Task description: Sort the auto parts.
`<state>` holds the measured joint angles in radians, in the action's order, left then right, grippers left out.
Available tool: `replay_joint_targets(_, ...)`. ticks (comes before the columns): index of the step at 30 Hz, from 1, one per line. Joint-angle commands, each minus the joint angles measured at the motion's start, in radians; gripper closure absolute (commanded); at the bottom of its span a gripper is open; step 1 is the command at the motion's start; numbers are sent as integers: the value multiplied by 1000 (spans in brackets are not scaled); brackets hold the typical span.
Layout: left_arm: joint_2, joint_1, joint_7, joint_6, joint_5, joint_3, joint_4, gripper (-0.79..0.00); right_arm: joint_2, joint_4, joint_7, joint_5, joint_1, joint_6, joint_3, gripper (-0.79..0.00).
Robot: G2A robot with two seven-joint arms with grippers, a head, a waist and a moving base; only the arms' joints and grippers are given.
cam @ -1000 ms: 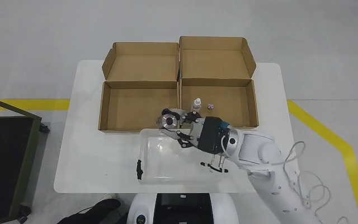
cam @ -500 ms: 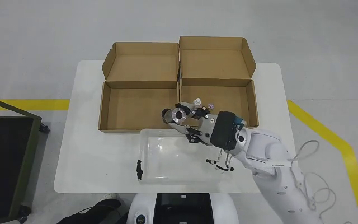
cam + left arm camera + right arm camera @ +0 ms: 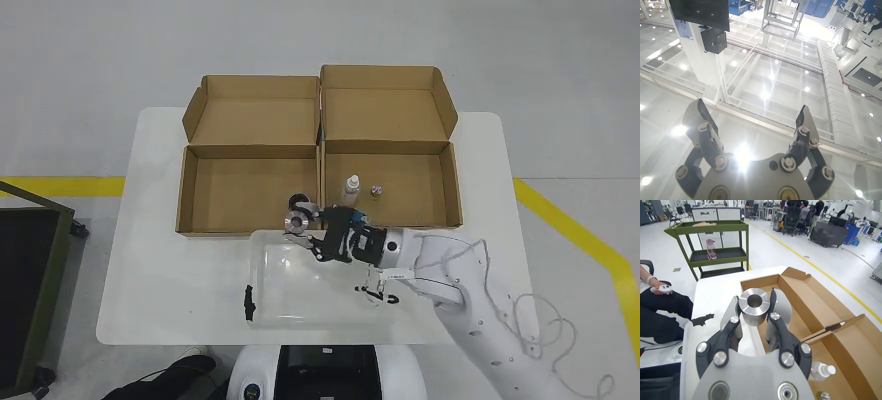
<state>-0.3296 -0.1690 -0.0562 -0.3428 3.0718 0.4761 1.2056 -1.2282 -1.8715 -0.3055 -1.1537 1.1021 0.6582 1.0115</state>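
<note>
White tabletop (image 3: 150, 250) carries two open cardboard boxes side by side toward its far edge, the left box (image 3: 245, 190) and the right box (image 3: 425, 190), their inner walls touching. A clear plastic bin (image 3: 290, 295) sits just in front of them by the near edge. The right gripper (image 3: 300, 218) hangs over the bin's far rim, right at the seam where the two boxes meet. Its fingers are pinched on the sides of a metal cylinder (image 3: 753, 309), whose bored end faces up and back toward the wrist, so its long axis is tilted rather than upright. From that spot the left box's floor lies just beyond and to the left, the right box's just beyond and to the right, so the drop probably turns on a short sideways choice. The left gripper (image 3: 753, 113) is spread with nothing between its fingers and points at the ceiling, so the right arm is plainly the nearer one. A small white bottle (image 3: 351, 185) and a small round part (image 3: 376, 189) lie near the right box's near-left corner.
</note>
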Motion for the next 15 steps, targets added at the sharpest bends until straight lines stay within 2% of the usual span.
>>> replay_joint_targets(1,0,0,0,0,0,0,0,-785,-4,27,-17,-5,-21,-5,-19,0)
replay_joint_targets(8,0,0,0,0,0,0,0,-785,-28,163,-39,-35,-112,-27,-115,0)
replay_joint_targets(15,0,0,0,0,0,0,0,-785,-70,308,-5,-35,-218,-74,-221,0)
